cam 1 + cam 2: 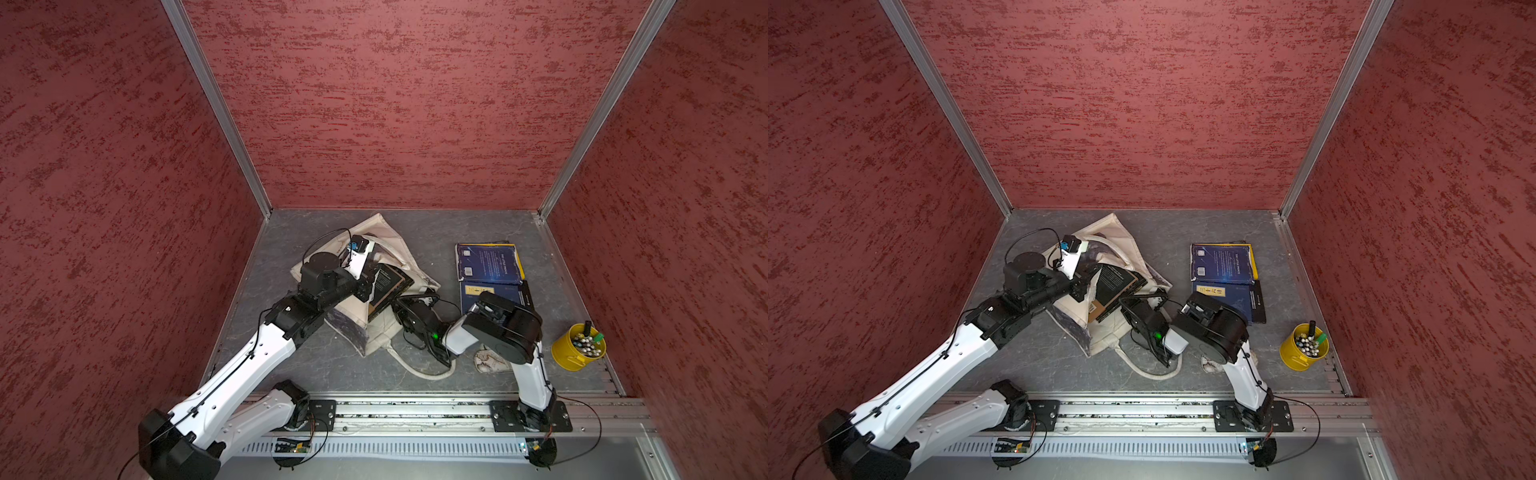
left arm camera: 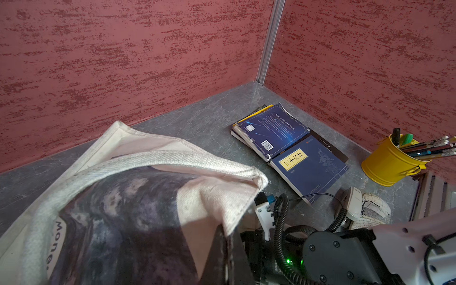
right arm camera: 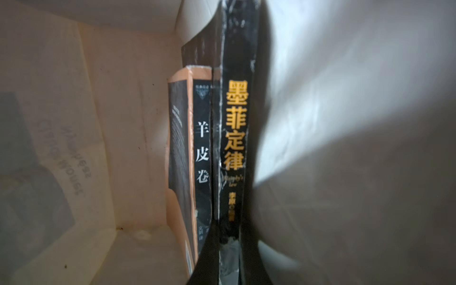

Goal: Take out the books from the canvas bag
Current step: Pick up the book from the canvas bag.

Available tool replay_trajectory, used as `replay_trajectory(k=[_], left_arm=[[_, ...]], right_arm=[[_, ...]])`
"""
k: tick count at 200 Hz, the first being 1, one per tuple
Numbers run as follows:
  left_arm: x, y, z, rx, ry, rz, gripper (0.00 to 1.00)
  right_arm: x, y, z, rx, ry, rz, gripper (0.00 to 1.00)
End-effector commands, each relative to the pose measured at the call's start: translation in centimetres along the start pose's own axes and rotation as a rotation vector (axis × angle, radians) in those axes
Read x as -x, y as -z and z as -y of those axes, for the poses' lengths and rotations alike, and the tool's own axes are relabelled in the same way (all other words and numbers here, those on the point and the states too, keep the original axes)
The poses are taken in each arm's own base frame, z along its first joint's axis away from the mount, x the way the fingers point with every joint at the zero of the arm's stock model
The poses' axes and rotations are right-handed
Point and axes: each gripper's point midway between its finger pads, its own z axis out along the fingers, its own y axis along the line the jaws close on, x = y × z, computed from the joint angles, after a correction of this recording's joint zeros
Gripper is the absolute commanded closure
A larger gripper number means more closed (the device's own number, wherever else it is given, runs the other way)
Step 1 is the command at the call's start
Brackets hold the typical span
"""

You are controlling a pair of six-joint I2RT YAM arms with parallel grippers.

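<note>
In both top views the canvas bag [image 1: 376, 239] [image 1: 1115, 235] is lying crumpled on the grey table [image 1: 419, 232] [image 1: 1183, 232], left of centre, with its mouth facing the right arm [image 1: 534, 374] [image 1: 1246, 374]. The left arm [image 1: 249, 361] [image 1: 951, 361] is reaching over the bag, and the left jaws are sitting at the upper lip of the mouth. A brown-and-black book [image 1: 388, 284] [image 1: 1115, 284] is poking out of that mouth. The right jaws are pushing in at its near edge, but from here I cannot tell how they are standing. To the right, well apart from the bag, a dark blue book [image 1: 488, 264] [image 1: 1223, 262] is lying flat on a yellow book [image 1: 519, 266], with a second dark blue book [image 1: 492, 293] [image 1: 1237, 297] touching it. A yellow bucket [image 1: 575, 349] [image 1: 1302, 351] of pens is standing near the right wall.

In the left wrist view the left jaws are pinching together on the cream fabric of the canvas bag [image 2: 138, 197], holding its lip raised. Beyond it the dark blue book [image 2: 274, 130] and the second dark blue book [image 2: 313, 170] are lying edge to edge, near the yellow bucket [image 2: 389, 162].

In the right wrist view, inside the canvas bag [image 3: 74, 123], the right jaws are clamping the spine of a black book [image 3: 234, 123] with orange lettering. The brown-and-black book [image 3: 197, 148] is pressing against its side.
</note>
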Motion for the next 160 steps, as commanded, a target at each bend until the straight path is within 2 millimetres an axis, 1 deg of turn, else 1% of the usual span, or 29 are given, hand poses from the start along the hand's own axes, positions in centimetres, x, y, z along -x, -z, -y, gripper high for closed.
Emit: replay_trajectory(k=[1,13,32,47,64,80,86,94,118,130,148,160], left_arm=[[2.1,0.4,0.2,-0.003,-0.025,0.067,1.00],[2.2,0.5,0.0,0.003,-0.024,0.068,1.00],[2.3,0.5,-0.3,0.012,-0.017,0.068,1.00],[2.2,0.4,-0.2,0.010,-0.018,0.064,1.00],[2.2,0.4,-0.3,0.011,-0.018,0.062,1.00],[2.2,0.4,-0.3,0.011,-0.016,0.063,1.00],[2.2,0.4,-0.3,0.011,-0.016,0.062,1.00],[2.1,0.4,-0.3,0.009,-0.016,0.061,1.00],[2.2,0.4,-0.3,0.012,-0.017,0.063,1.00],[2.1,0.4,-0.2,0.008,-0.016,0.062,1.00],[2.0,0.4,-0.2,0.006,-0.017,0.060,1.00],[2.0,0.4,-0.2,0.007,-0.016,0.059,1.00]], right_arm=[[0.7,2.5,-0.2,-0.033,0.041,0.050,1.00],[0.5,3.8,-1.1,-0.024,0.038,0.046,1.00],[0.0,5.4,-2.3,-0.024,0.058,0.033,1.00],[-0.3,6.5,-3.8,-0.001,0.079,0.031,1.00],[-0.8,7.1,-6.0,0.013,0.122,0.023,1.00],[-1.2,7.2,-7.0,0.008,0.147,0.018,1.00],[-1.3,7.1,-6.9,0.004,0.149,0.012,1.00],[-1.5,7.0,-6.6,-0.006,0.142,0.003,0.95],[-2.4,6.2,-5.5,-0.014,0.122,-0.035,0.89],[-2.7,5.9,-5.3,0.009,0.109,-0.047,0.87],[-3.0,5.5,-5.2,0.029,0.093,-0.055,0.79],[-3.2,5.1,-5.4,0.032,0.102,-0.055,0.70]])
